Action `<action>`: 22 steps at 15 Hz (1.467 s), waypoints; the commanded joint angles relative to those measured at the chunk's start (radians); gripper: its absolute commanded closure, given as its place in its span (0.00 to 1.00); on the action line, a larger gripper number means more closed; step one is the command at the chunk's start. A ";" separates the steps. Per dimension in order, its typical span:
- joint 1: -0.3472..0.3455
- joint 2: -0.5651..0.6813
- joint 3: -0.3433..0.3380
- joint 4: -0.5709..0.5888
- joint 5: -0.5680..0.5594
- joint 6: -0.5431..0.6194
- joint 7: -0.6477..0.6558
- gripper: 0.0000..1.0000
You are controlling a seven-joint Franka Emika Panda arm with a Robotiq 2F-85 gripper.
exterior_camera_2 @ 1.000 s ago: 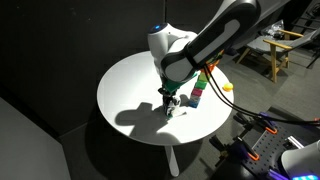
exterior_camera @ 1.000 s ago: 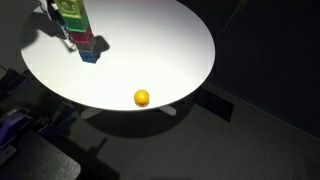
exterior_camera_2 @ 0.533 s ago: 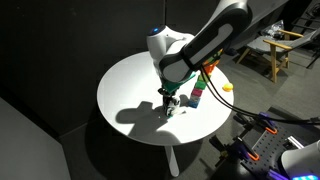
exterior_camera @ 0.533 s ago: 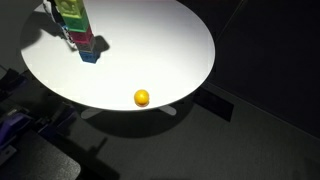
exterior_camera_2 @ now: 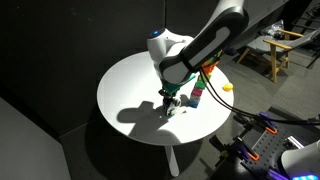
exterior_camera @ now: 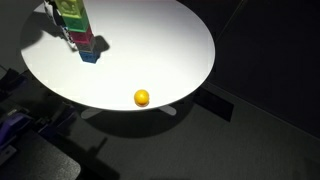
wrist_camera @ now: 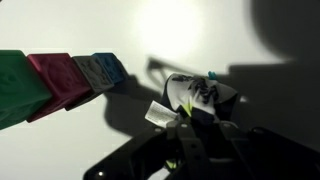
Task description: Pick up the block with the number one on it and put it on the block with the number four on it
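A stack of blocks stands on the round white table [exterior_camera: 150,50]: blue [exterior_camera: 91,56] at the bottom, grey above it, then pink, green and yellow, with orange higher up. The stack also shows in an exterior view [exterior_camera_2: 197,92]. In the wrist view it runs green [wrist_camera: 20,85], magenta [wrist_camera: 62,80], grey, blue. My gripper [wrist_camera: 188,122] is above the table beside the stack [exterior_camera_2: 170,99]. Its fingers look shut on a small white and black thing [wrist_camera: 197,93] with a paper tag.
An orange ball [exterior_camera: 141,97] lies near the table's edge, away from the stack; it also shows in an exterior view [exterior_camera_2: 227,87]. The surroundings are dark. A chair [exterior_camera_2: 278,45] and equipment stand beyond the table.
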 commanded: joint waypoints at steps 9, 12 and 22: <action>-0.004 -0.002 0.007 0.011 -0.006 -0.022 -0.016 0.01; -0.005 -0.020 0.017 -0.004 0.002 -0.033 -0.026 0.00; 0.003 -0.101 0.041 -0.044 -0.001 -0.103 -0.010 0.00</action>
